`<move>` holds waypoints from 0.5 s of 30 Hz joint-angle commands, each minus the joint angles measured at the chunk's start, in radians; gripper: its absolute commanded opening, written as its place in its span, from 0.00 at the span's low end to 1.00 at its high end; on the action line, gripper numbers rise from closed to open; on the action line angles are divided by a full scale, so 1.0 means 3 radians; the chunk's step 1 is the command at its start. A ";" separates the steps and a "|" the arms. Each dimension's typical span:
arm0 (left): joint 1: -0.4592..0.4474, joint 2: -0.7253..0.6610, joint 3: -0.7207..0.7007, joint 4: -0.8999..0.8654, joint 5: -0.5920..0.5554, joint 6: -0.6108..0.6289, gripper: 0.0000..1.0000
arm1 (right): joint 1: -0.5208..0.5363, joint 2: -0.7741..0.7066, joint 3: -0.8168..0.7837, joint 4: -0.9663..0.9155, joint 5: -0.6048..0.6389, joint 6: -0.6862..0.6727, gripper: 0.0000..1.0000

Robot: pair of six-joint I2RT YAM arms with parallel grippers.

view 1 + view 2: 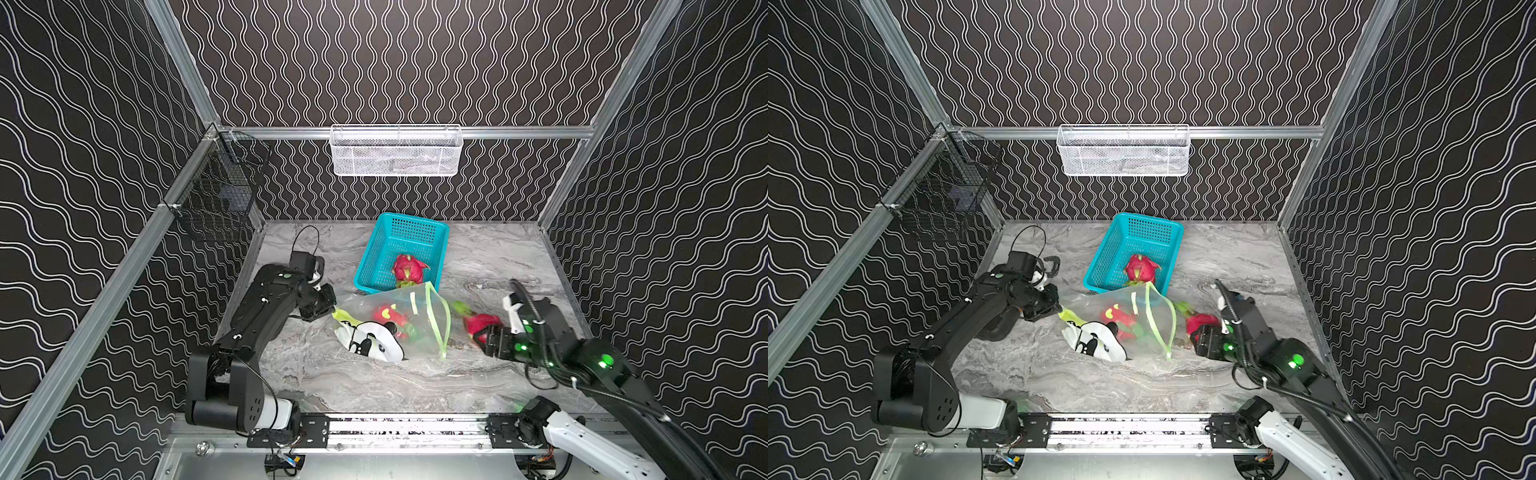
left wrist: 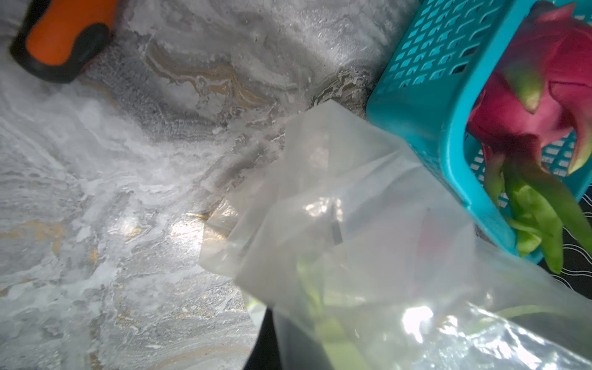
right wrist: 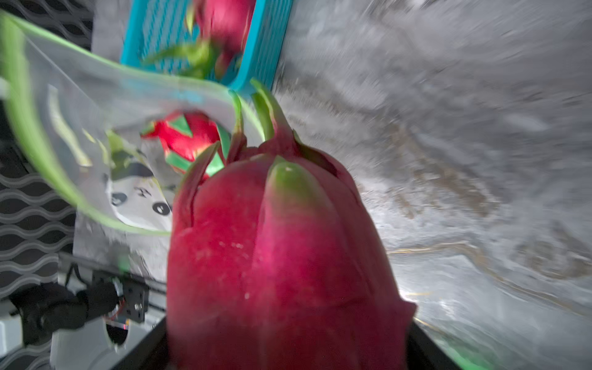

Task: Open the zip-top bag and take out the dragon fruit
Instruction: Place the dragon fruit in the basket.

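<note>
Left gripper [image 1: 331,310] has its jaws pressed together on the corner of the zip-top bag [image 1: 428,328] far from the zip. The bag lies in the middle of the marble table [image 1: 353,386], and its green zip mouth stands open. One red fruit [image 1: 388,316] sits inside the bag near the panda print. Behind the bag, the teal basket [image 1: 372,249] holds another fruit [image 1: 407,268]. Further right, the right gripper [image 1: 478,334] is clamped around the dragon fruit [image 1: 482,321], which is outside the bag, just beside the mouth.
</note>
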 commanded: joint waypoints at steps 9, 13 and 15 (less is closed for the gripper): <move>0.0005 0.0066 0.0025 0.0028 0.0232 0.0198 0.00 | -0.0566 0.2016 0.1258 0.1455 -0.0713 -0.0959 0.71; 0.0005 0.0028 0.0026 -0.0002 0.0255 0.0236 0.00 | -0.0866 0.2956 0.1952 0.1776 -0.1111 -0.1186 0.71; 0.0005 0.0009 0.0044 -0.0045 0.0244 0.0255 0.00 | -0.0962 0.3517 0.2309 0.1867 -0.1508 -0.1235 0.71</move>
